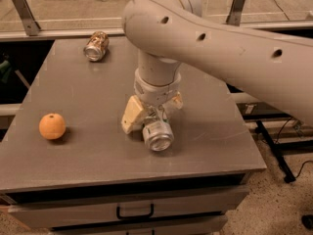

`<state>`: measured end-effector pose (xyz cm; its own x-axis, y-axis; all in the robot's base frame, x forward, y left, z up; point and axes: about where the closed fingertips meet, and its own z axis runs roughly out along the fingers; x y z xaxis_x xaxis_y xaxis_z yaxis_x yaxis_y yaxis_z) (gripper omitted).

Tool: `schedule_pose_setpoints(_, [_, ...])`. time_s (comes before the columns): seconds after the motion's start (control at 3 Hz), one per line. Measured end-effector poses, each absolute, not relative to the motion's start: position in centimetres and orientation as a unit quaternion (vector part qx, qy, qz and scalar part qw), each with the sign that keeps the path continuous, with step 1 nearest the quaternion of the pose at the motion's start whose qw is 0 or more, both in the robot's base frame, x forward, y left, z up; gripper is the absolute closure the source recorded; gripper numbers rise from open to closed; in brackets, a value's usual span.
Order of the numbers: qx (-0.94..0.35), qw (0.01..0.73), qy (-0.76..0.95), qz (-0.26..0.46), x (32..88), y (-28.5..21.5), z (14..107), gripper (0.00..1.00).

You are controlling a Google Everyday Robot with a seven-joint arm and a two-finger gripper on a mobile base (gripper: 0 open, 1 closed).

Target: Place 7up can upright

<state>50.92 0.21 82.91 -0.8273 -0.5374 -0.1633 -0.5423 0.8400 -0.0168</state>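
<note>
The 7up can (158, 135) lies on its side near the middle of the grey surface (73, 92), so it is not yet upright. The claw (152, 116) sits low over it, spread astride its body. Gripping, tipping and standing it all remain.

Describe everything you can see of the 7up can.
The 7up can is a silver-white aluminium drink can lying on its side on the grey table, not upright. Its round silver end faces the camera; its far part is hidden under the pincer, which sits low directly over it. Markings cannot be read. Whether the pincer touches it cannot be told. It lies right of the orange.
</note>
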Motion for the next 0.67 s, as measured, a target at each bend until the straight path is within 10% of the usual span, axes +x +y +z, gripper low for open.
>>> schedule_pose_setpoints(0.67, [-0.261, 0.083, 0.962, 0.009, 51.63, -0.09, 82.79, 0.63])
